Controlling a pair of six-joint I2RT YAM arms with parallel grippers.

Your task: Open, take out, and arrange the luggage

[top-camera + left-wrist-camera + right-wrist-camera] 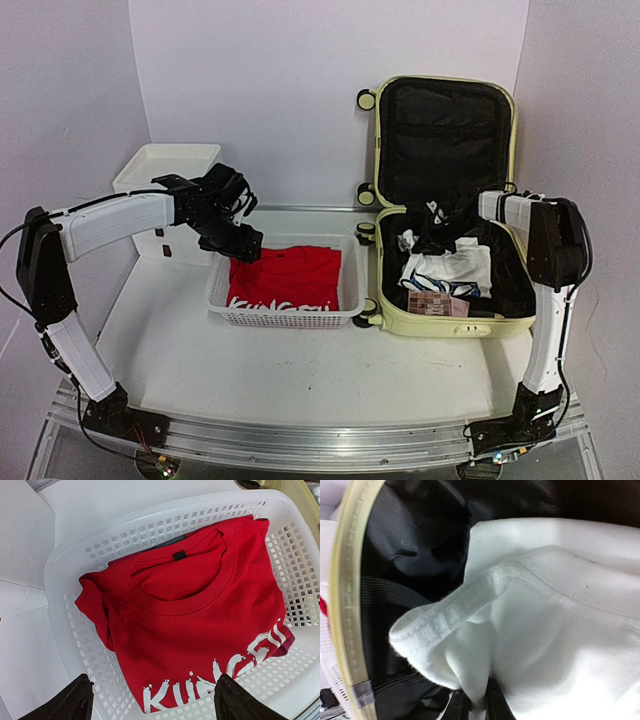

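Pale yellow luggage open, right tool clamped on white garment inside, left tool apart over red shirt in basket.

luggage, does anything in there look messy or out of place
Yes: the white garment in the lower half of the luggage lies crumpled, unlike the folded red shirt in the basket. The right claw pinches it.

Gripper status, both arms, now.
Left gripper: open, holding nothing, above the red T-shirt in the basket.
Right gripper: closed on the white garment inside the luggage.
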